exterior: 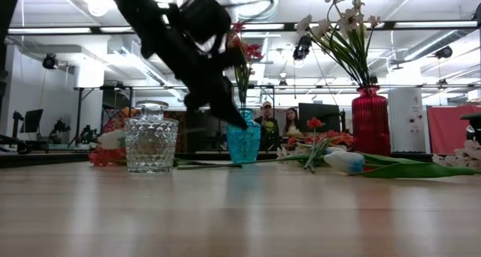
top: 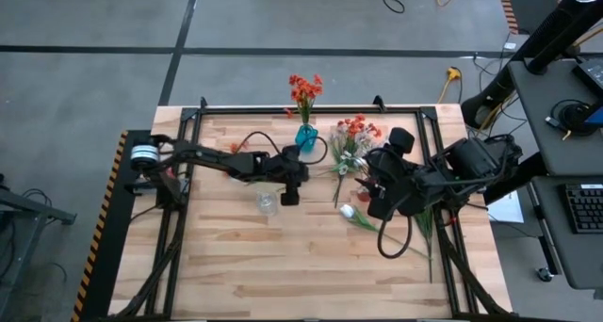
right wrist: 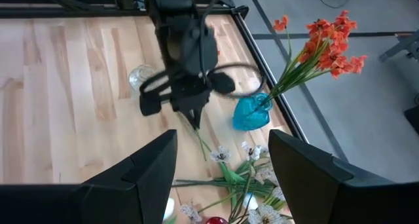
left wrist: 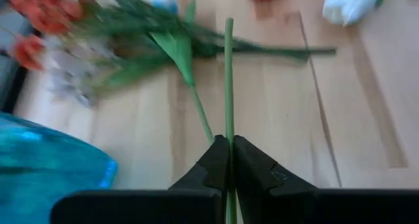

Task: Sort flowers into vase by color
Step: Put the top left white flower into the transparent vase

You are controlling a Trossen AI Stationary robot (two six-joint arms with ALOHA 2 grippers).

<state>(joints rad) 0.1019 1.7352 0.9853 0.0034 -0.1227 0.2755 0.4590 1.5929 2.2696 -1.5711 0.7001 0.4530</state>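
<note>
1. High view: the left gripper (top: 290,192) is hanging over mid-table, between the blue vase (top: 306,136) and the clear glass vase (top: 268,203). Orange-red sprays (top: 303,89) are already standing in the blue vase. A loose pile of flowers (top: 350,151) is lying on the wood just right of it, with a white bud (top: 348,211) lying apart, nearer the front. The right gripper (top: 380,207) is waiting beside that pile.

2. Low view: the left arm is reaching down in front of the blue vase; the clear glass vase looks empty, and a red vase (exterior: 370,120) is holding pale blossoms.

3. Left wrist view: its fingers (left wrist: 211,164) are pressed together on a thin green stem (left wrist: 228,80) — pinching it. Its blossom is out of sight.

4. Right wrist view: the right gripper's fingers (right wrist: 144,168) are standing spread, holding nothing, above the pile.

5. Progress, as I judge it — partway: the blue and red vases are filled, one stem is in hand, several flowers are left on the table.
</note>
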